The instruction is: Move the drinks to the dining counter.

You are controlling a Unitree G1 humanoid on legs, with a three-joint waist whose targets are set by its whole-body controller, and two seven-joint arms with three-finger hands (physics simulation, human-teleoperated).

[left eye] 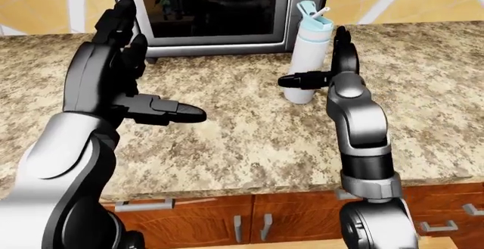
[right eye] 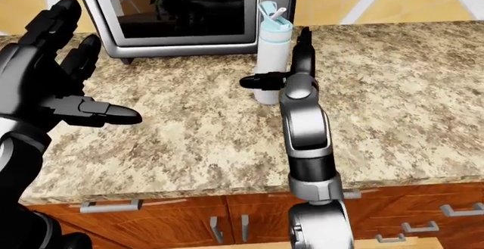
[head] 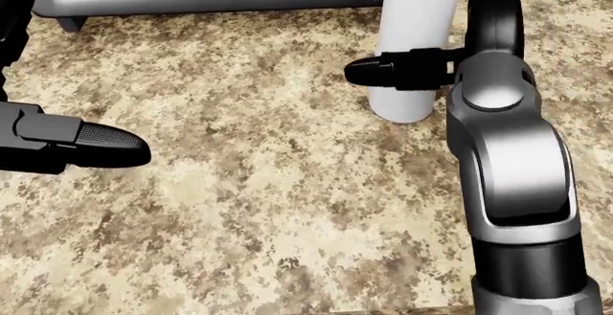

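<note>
bottle: upright on granite desk, just beside microwave, long axis vertical | right hand: nearer, against bottle's right side, thumb across its near face, fingers spread, not closed round it | left hand: well apart, fingers wide, holding nothing

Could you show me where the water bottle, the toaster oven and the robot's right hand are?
water bottle [left eye: 309, 44]: left-eye view, white body.
toaster oven [left eye: 208, 8]: left-eye view, dark glass door.
right hand [left eye: 327, 70]: left-eye view, beside the bottle.
</note>
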